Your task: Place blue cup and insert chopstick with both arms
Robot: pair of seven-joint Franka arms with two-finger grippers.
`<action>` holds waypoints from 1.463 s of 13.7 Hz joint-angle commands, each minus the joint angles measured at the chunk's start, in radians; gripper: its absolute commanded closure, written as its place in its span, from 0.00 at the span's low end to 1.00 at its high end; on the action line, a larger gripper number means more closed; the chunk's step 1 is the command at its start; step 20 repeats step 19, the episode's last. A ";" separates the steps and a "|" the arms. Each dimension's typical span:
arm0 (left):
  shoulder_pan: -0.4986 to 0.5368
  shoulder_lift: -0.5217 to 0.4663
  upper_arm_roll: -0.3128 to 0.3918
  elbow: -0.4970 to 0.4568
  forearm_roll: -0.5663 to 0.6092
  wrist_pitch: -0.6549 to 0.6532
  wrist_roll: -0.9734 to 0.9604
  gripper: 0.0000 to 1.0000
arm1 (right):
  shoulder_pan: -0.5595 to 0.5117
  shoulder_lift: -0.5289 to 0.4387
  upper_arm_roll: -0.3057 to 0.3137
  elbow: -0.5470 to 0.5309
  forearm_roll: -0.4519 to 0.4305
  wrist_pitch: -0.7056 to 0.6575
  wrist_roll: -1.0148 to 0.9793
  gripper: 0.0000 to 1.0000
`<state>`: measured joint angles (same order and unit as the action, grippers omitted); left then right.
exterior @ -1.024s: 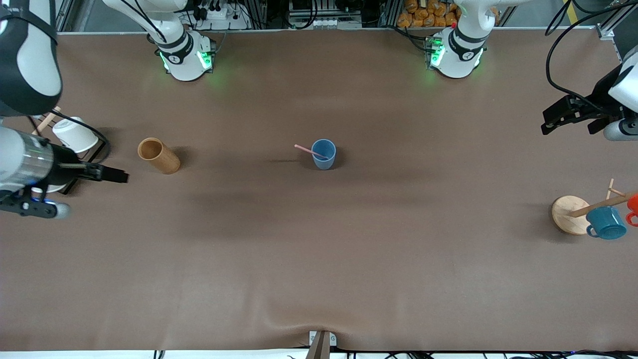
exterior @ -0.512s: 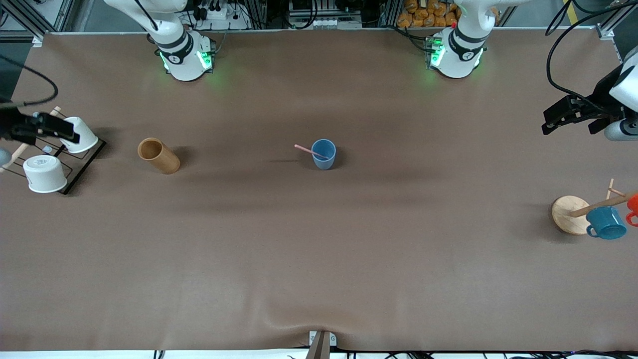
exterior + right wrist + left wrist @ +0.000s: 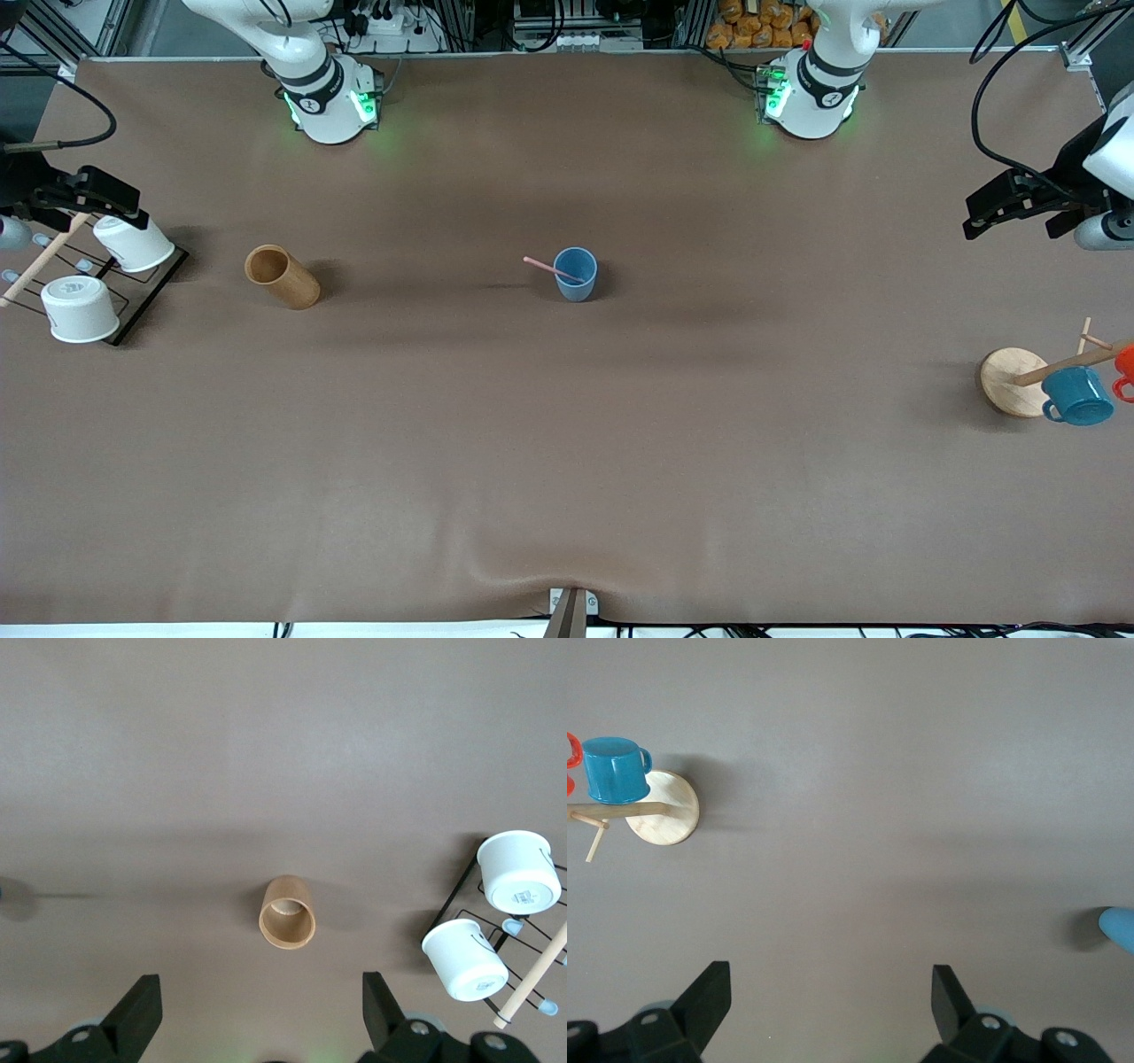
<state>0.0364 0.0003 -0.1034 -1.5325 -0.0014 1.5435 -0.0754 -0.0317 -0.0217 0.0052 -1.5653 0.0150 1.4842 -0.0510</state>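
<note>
The left end effector [image 3: 979, 213] hangs open and empty over the table's [image 3: 567, 461] edge at the left arm's end, above a wooden rack [image 3: 1014, 381] carrying a teal mug [image 3: 1076, 396]. The right end effector [image 3: 111, 195] is also open and empty, over the wire rack [image 3: 146, 283] of white cups [image 3: 80, 308] at the right arm's end. Mid-table, the cup [image 3: 576, 275] stands upright with the chopstick [image 3: 547, 268] leaning inside it, its free end tilted toward the right arm's end. A wooden holder [image 3: 282, 276] sits between the cup and the wire rack.
</note>
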 commanded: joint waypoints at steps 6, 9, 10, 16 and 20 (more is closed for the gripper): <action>0.002 -0.013 0.001 -0.003 0.000 -0.003 0.011 0.00 | 0.019 -0.011 -0.016 0.010 -0.018 0.031 -0.003 0.00; 0.005 0.009 0.004 0.057 0.004 -0.013 0.014 0.00 | 0.019 -0.011 -0.016 0.010 -0.018 0.030 -0.004 0.00; 0.003 0.009 0.004 0.058 0.004 -0.013 0.014 0.00 | 0.021 -0.011 -0.016 0.010 -0.018 0.030 -0.001 0.00; 0.003 0.009 0.001 0.057 0.004 -0.029 0.011 0.00 | 0.033 -0.011 -0.017 0.007 -0.018 0.025 -0.001 0.00; 0.002 0.009 -0.001 0.058 0.027 -0.034 0.013 0.00 | 0.035 -0.011 -0.019 0.004 -0.018 0.027 0.000 0.00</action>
